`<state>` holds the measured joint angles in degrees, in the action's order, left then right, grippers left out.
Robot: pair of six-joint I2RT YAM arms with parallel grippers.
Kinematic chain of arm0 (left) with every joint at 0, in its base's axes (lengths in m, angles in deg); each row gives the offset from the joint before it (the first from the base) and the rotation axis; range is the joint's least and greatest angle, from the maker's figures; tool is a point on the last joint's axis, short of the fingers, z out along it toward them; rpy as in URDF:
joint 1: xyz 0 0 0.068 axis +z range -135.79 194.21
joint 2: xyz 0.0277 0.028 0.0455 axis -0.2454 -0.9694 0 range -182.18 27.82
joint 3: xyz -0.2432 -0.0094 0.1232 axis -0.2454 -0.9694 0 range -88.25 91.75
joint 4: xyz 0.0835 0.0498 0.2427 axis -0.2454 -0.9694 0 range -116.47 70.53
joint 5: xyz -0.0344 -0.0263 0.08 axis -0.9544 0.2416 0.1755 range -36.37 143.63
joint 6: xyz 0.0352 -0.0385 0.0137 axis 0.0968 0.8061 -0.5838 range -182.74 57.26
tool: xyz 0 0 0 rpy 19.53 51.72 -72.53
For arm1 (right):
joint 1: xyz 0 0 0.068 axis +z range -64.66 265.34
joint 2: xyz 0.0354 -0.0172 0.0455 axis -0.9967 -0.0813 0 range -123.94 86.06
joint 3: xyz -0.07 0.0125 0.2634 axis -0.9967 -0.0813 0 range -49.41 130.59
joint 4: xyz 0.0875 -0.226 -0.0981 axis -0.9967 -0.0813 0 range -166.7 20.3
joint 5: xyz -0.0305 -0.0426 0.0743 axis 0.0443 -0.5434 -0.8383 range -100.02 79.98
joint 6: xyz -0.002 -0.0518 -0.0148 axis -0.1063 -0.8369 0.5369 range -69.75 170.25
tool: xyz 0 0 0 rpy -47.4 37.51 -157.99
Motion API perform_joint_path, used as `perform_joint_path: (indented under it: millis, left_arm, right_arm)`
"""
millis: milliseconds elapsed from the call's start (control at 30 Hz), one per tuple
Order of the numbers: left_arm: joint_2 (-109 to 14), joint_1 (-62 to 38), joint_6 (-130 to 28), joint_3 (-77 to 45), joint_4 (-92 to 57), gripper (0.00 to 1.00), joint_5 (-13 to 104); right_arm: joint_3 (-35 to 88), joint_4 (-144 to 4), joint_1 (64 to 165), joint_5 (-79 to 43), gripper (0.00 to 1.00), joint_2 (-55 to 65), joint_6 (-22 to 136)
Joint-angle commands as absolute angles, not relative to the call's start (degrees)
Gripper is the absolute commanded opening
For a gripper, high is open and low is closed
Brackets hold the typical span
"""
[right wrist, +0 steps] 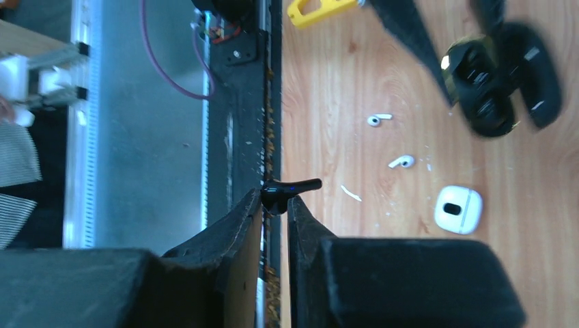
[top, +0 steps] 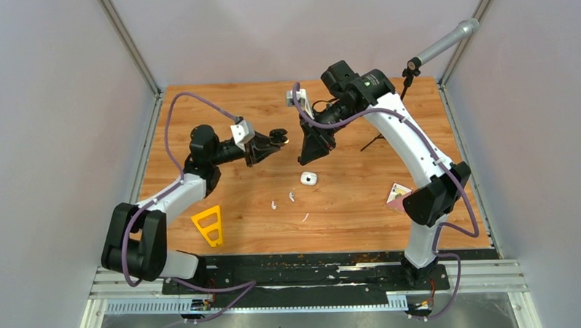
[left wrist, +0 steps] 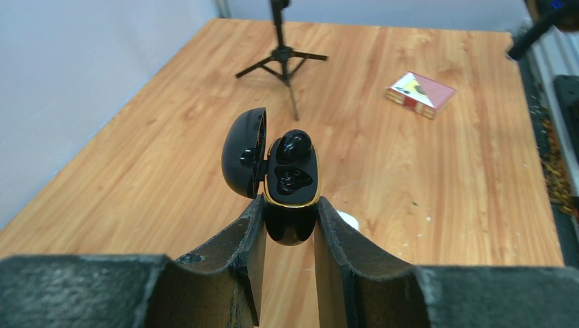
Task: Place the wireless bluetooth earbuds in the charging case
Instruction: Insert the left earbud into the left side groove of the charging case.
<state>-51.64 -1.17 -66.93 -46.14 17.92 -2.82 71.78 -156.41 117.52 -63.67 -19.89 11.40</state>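
Observation:
My left gripper [left wrist: 290,205] is shut on the lower end of a black, gold-rimmed charging case [left wrist: 292,181], held above the table with its lid [left wrist: 244,162] swung open. One black earbud [left wrist: 293,145] sits in the case's far socket. In the right wrist view, my right gripper [right wrist: 275,201] is shut on a second black earbud [right wrist: 290,189], its stem pointing sideways. From above, the right gripper [top: 304,161] hangs just right of the held case [top: 278,137]. Two white earbuds [top: 274,205] [top: 292,197] lie on the wood beside a shut white case [top: 308,179].
A thin white sliver [top: 305,217] lies near the white earbuds. A yellow triangular frame [top: 209,225] rests at the front left and a small red-and-white box [top: 398,194] at the right. A black tripod [left wrist: 281,55] stands at the back.

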Motion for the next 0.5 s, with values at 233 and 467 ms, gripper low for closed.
perform_joint_path:
  millis: [233,467]
  left_arm:
    - [-46.07,-8.43,-69.4,-51.05,22.19,0.0,-4.61]
    - [-44.24,-9.16,-67.45,-50.46,22.28,0.0,-4.64]
  right_arm:
    - [72.22,-143.8,117.73,-73.18,0.07,-20.18,32.97]
    - [71.23,-141.58,117.69,-72.81,0.07,-21.41,36.37]
